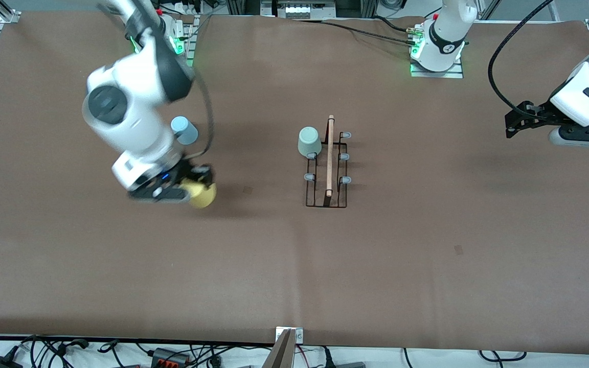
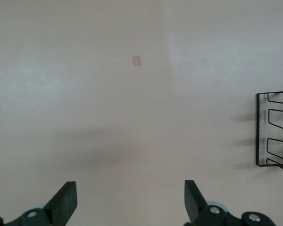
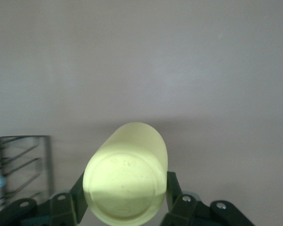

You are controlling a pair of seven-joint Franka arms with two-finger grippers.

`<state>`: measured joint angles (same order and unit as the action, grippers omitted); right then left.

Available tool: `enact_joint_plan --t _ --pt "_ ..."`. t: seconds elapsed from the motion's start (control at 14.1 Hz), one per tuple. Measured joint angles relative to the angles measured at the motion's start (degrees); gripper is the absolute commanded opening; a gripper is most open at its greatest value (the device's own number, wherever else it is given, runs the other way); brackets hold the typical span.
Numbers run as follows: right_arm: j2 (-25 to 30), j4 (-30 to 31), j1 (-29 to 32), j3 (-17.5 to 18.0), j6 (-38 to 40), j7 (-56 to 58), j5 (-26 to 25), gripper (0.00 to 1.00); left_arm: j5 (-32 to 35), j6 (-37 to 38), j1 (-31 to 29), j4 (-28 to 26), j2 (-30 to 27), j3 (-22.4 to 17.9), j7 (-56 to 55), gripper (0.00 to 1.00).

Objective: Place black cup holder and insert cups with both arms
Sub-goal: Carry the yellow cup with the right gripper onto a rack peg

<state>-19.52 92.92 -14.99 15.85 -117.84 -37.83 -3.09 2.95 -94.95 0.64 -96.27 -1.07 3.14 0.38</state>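
The black cup holder stands mid-table with its wooden rod handle on top. The pale grey-green cup sits upside down on one of its prongs, at the end nearer the robots' bases. My right gripper is shut on the yellow cup, held in the air over the table toward the right arm's end; the cup shows large in the right wrist view. The light blue cup stands on the table, partly hidden by the right arm. My left gripper is open and empty at the left arm's end of the table.
A corner of the holder shows in the left wrist view and in the right wrist view. A small square mark lies on the brown table cover. Cables lie along the table's near edge.
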Motion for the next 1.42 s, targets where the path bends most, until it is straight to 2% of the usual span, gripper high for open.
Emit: enact_joint_plan --t 0.21,0.36,0.5,0.78,1.14,1.28,1.35,1.42 --pt "-2.8 -3.0 -9.5 -0.2 -1.3 -16.5 -2.0 0.1 0.0 0.0 0.0 0.0 0.0 0.0 0.0 1.0" --pt "-7.2 -7.3 -15.1 -0.2 -2.1 -26.4 -5.9 0.1 0.0 0.0 -0.1 0.0 0.0 0.0 0.0 1.0" --pt "-11.9 -12.4 -18.8 -0.4 -2.6 -32.1 -7.6 0.1 0.0 0.1 -0.1 0.0 0.0 0.0 0.0 1.0" --pt "-17.1 -18.3 -21.6 -1.0 -2.8 -34.2 -9.1 0.1 0.0 0.3 -0.1 0.0 0.0 0.1 0.0 1.0" --pt "-19.8 -18.6 -22.0 -1.9 -7.5 -34.2 -9.6 0.1 0.0 0.4 -0.1 0.0 0.0 0.1 0.0 1.0" --pt "-21.2 -18.6 -22.2 -2.5 -9.1 -34.2 -10.3 0.14 0.0 0.4 -0.1 0.0 0.0 0.1 0.0 1.0" --pt "-21.7 -18.6 -22.3 -2.6 -9.3 -34.3 -10.6 0.25 0.0 0.4 -0.1 0.0 0.0 0.1 0.0 1.0" --pt "-22.2 -18.6 -22.5 -2.7 -9.3 -34.3 -10.8 0.86 0.0 0.4 -0.1 0.0 0.0 0.1 0.0 1.0"
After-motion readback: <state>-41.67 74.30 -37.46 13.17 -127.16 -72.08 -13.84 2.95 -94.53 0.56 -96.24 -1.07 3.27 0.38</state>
